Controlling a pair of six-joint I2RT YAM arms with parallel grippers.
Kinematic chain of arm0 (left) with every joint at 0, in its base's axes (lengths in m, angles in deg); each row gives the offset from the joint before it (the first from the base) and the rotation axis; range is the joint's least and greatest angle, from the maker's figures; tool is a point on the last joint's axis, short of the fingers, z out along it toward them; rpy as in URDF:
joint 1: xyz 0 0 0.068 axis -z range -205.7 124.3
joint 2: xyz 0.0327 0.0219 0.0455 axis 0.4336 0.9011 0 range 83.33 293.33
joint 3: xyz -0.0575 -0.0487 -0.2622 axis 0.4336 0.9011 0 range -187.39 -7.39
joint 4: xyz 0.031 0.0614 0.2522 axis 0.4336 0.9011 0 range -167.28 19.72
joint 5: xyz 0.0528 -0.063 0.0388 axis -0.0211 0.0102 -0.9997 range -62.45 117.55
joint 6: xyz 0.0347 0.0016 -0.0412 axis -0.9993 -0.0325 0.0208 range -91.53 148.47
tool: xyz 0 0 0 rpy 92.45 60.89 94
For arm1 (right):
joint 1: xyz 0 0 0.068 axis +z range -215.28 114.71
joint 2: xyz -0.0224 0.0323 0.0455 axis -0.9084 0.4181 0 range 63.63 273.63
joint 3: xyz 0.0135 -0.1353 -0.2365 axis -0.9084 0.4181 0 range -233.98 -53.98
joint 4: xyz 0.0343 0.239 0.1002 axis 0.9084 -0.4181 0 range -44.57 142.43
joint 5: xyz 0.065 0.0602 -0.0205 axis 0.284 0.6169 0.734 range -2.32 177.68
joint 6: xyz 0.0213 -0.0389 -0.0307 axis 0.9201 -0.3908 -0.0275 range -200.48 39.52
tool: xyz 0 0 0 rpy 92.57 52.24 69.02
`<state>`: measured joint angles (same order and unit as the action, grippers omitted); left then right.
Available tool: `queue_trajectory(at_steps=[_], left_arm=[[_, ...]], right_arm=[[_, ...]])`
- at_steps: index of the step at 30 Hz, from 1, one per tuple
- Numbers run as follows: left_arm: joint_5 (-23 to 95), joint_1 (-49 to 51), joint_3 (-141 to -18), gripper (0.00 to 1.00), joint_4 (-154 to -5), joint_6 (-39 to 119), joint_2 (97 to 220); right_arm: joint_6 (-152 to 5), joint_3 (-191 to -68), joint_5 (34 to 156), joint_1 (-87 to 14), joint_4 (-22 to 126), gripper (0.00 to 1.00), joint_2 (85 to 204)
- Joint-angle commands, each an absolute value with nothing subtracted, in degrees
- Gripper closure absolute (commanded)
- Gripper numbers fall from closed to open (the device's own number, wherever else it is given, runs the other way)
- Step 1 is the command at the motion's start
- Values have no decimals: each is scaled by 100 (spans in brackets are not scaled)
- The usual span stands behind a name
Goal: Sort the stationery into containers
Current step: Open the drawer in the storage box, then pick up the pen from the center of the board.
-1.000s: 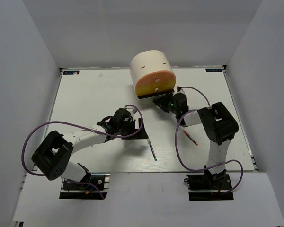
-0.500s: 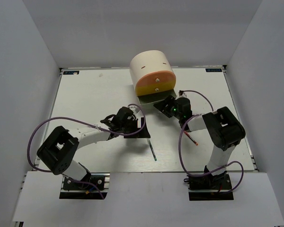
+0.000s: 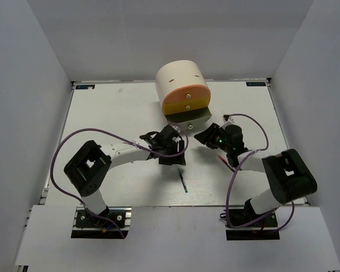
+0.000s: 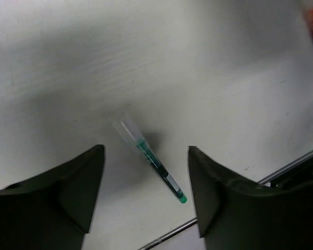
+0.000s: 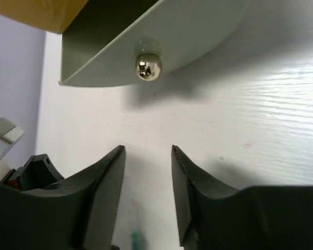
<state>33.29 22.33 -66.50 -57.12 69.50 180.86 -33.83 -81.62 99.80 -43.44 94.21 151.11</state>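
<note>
Pen (image 4: 152, 162), thin, clear-barrelled with green inside, lies on your white table (image 3: 113, 113) near its front edge, grey walls (image 3: 34, 85) around. Your left gripper (image 4: 146, 151) hangs over it, jaws apart and empty. Your right gripper (image 5: 147, 151) gapes empty before the cabinet's (image 3: 178, 79) pulled-out lower drawer (image 5: 172, 31).

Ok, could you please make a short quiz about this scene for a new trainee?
1. True or false: the left claw is shut on the green pen.
2. Which drawer of the cream cabinet stands pulled out? A) the orange top one B) the grey bottom drawer C) none
3. Fill in: the right claw points at that drawer's shiny ____.
Key: 1 false, the open claw hangs above the pen, which lies on the table; 2 B; 3 knob.
</note>
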Motion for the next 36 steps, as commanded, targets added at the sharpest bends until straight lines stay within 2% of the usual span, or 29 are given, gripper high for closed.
queue_trajectory(at_steps=[1,4,8,11,13,15,16,18,19,22,25,26,31,32,34,36], left_arm=[[2713,2457,-6891,30,-4934,7486,18071],[2275,2686,-7145,34,-4329,7996,18246],[2026,2897,-7348,31,-3966,8471,18457],[1886,2950,-7698,31,-3913,8708,18834],[1719,3011,-7945,31,-3712,8814,19063],[1657,3064,-8366,33,-3362,8867,19458],[1587,3064,-8481,38,-3273,8867,19573],[1586,3064,-8667,39,-3158,8946,19766],[1586,3116,-8667,46,-3158,8946,19819],[1727,3117,-8500,57,-3228,8946,19768],[1780,3117,-8360,62,-3228,8946,19715],[1841,3117,-8289,69,-3228,8894,19714],[1894,3117,-8174,89,-3350,8779,19662],[1894,3169,-8114,94,-3447,8675,19609],[1832,3170,-8113,95,-3500,8543,19347],[1710,3170,-8191,97,-3658,8376,19127]], right_arm=[[-4266,-8114,10236,-4515,8953,56,14460],[-5328,-8316,10324,-4533,8223,58,13907],[-6943,-8570,10184,-4568,7625,46,13493],[-7684,-8816,10078,-4630,6933,39,13263],[-7810,-8948,9851,-4639,6520,31,13166],[-7872,-9054,9892,-4718,6131,34,13017],[-7890,-9098,9937,-4709,5878,40,12982],[-7890,-9081,10033,-4779,5779,46,12744],[-7899,-9072,10060,-4788,5718,51,12674],[-7864,-9098,10060,-4850,5656,53,12472],[-7846,-9151,10043,-4963,5559,48,12375],[-7863,-9151,10043,-4973,5515,46,12366],[-7723,-9160,10078,-5140,5418,41,12349],[-7740,-9151,10087,-5192,5384,37,12349],[-7819,-9169,10113,-5201,5331,30,12349],[-7995,-9186,10122,-5245,5287,18,12349]])
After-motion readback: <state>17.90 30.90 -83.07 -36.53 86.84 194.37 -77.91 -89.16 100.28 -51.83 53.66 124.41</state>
